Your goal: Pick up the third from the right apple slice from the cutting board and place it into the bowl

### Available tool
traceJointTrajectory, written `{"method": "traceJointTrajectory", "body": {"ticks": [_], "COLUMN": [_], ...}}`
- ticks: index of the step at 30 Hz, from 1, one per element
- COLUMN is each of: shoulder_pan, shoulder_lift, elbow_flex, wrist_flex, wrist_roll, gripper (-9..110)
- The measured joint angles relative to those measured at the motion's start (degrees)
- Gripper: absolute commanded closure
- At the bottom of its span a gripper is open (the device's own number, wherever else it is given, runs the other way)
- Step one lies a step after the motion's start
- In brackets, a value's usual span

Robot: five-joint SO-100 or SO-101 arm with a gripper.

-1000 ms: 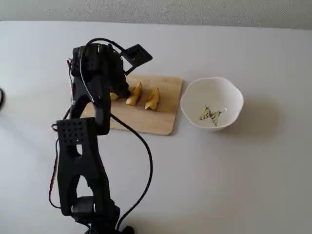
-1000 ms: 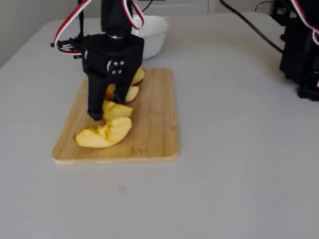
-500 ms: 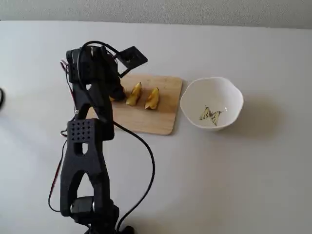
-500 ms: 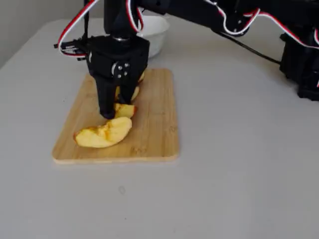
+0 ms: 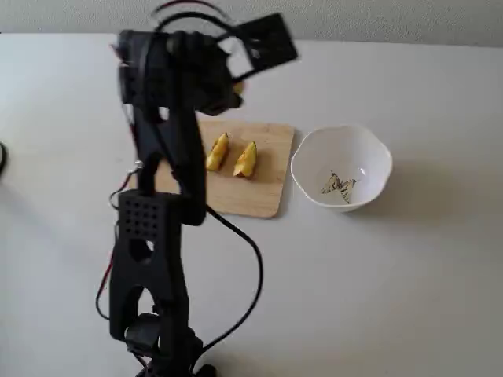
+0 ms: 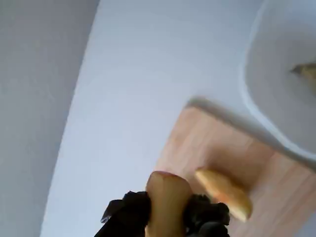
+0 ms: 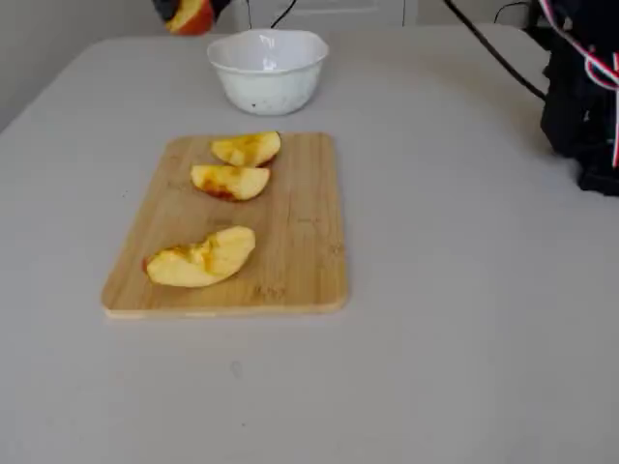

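My gripper (image 6: 168,217) is shut on the apple slice (image 6: 167,197), a pale wedge with a reddish tip, held in the air above the cutting board (image 6: 217,148). From the side, the slice (image 7: 191,14) hangs at the top left, level with the bowl (image 7: 268,66) and to its left. From above, the gripper (image 5: 233,83) sits over the board's far edge (image 5: 250,198), and the white bowl (image 5: 342,165) with its butterfly print stands empty to the right.
Three more apple wedges stay on the board (image 7: 247,148) (image 7: 229,181) (image 7: 200,259); the arm (image 5: 169,157) hides one of them from above. A dark robot base (image 7: 580,87) stands at the right of the table.
The gripper closed on the slice on the board and rose with it, lifting it well clear of the board and toward the bowl end.
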Motion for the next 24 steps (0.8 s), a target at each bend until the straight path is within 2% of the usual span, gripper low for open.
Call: {"method": "traceJointTrajectory", "body": {"ticks": [4,8,9,12,14,15,18,24], "shoulder_pan": [9.58,14.33,15.03,16.61,17.31,17.49,17.67,16.79], "shoulder_lift": [-3.52,-7.38,-7.82,-9.14,-9.14,-9.14,-9.14,-7.47], "elbow_flex": [0.09,0.09,0.09,0.09,0.18,0.18,0.18,0.79], "wrist_flex": [0.00,0.00,0.00,0.00,0.00,0.00,0.00,0.00], "wrist_roll": [-1.32,-2.55,-2.72,-3.34,-3.43,-3.43,-3.43,-2.37], "gripper": [101,100,96,70,59,58,62,91]}}
